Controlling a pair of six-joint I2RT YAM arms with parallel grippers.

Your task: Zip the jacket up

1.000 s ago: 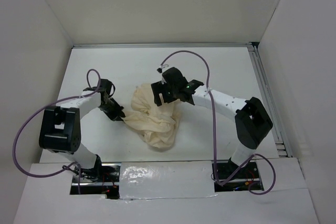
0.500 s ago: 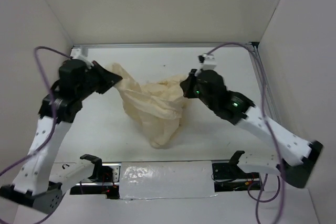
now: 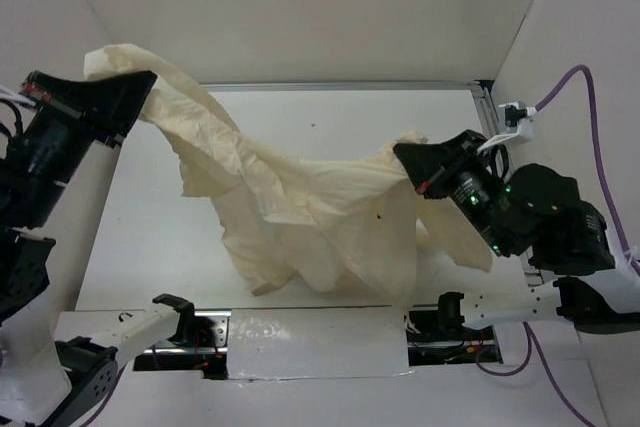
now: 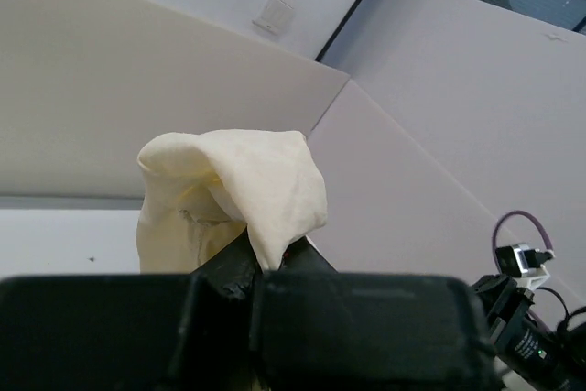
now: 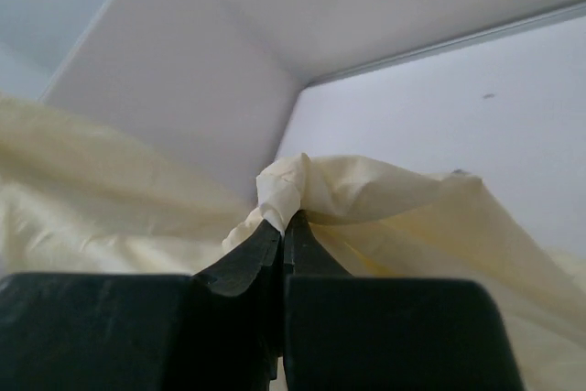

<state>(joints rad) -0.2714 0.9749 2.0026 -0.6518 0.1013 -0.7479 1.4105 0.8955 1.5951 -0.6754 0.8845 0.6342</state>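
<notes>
jacket [image 3: 310, 207]: strung up above the table [image 3: 330, 112], spread between both arms | left gripper [image 3: 143, 90]: clenched on a bunched fold | right gripper [image 3: 412, 161]: clenched on another fold | risk: your pinches look thin (zipper not visible), so more tension could tug the fabric free

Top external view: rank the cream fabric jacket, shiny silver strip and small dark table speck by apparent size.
1. cream fabric jacket (held up nearer the camera, which exaggerates it)
2. shiny silver strip
3. small dark table speck
</notes>
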